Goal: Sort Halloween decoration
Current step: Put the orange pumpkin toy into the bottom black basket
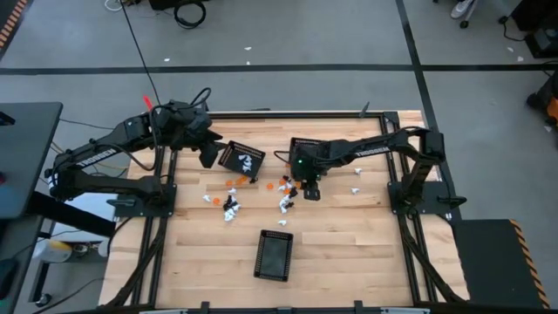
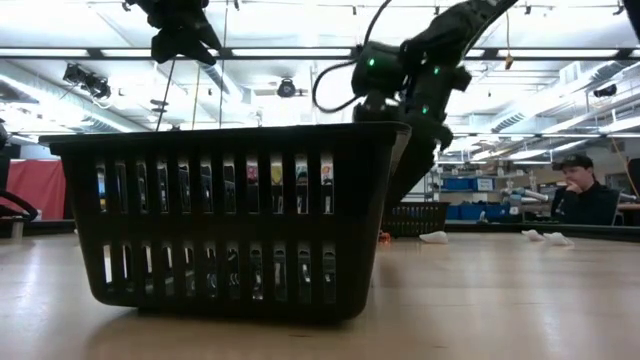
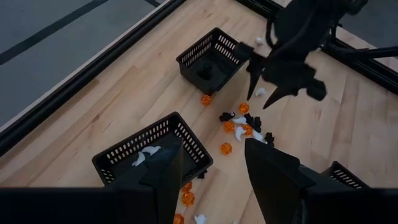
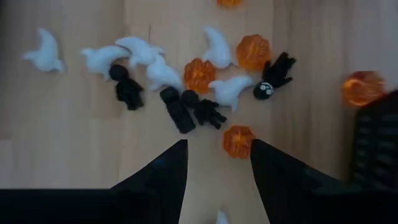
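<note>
Black right gripper [image 4: 214,163] points straight down above the Halloween decoration [image 4: 199,93] cluster, fingers parted, holding nothing; left gripper [image 3: 208,168] tilted near a basket, also parted and empty.

baskets [image 1: 275,255]: 3 | arms [image 1: 105,157]: 2 | right wrist view: white ghosts [image 4: 140,50]: 6, orange pumpkins [image 4: 239,140]: 5, black figures [image 4: 127,87]: 4 | person [image 2: 582,192] in low view: 1
</note>
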### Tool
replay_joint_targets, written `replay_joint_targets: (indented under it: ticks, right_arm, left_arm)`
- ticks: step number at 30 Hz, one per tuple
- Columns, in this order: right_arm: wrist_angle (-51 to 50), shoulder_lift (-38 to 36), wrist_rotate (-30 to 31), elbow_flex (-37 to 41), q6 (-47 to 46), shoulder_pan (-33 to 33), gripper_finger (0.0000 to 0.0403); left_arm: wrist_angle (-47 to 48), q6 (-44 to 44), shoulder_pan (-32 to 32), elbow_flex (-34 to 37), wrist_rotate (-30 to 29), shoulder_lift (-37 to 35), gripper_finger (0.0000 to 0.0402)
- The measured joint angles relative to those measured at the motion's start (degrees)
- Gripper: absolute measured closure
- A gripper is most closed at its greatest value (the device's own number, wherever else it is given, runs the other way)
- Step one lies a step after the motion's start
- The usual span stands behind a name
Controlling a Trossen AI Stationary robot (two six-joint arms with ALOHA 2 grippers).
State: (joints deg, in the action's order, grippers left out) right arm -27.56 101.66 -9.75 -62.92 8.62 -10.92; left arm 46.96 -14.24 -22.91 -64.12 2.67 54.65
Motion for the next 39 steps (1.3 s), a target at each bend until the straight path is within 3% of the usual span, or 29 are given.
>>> replay_joint_targets:
  ticks: [5, 17, 30, 39]
  right_arm:
    - [1.3, 3.5, 1.0, 0.0, -1.9, -0.8, 0.0221]
    - [5.0, 4.1, 2.5, 0.0, -2.4, -0.8, 0.0221]
    - [7.1, 4.1, 1.5, 3.2, -2.9, -0.3, 0.0242]
    - [7.2, 4.1, 2.6, 3.3, -3.5, -0.3, 0.0278]
  left_arm:
    - [0.0, 0.0, 0.0, 0.0, 0.0, 0.0, 0.0219]
    - [-0.1, 0.0, 0.0, 0.0, 0.0, 0.0, 0.0219]
    - [-20.4, 0.9, -0.1, 0.0, -0.5, 0.2, 0.0219]
    - [-31.2, -2.2, -0.1, 0.0, -0.5, 0.2, 0.0219]
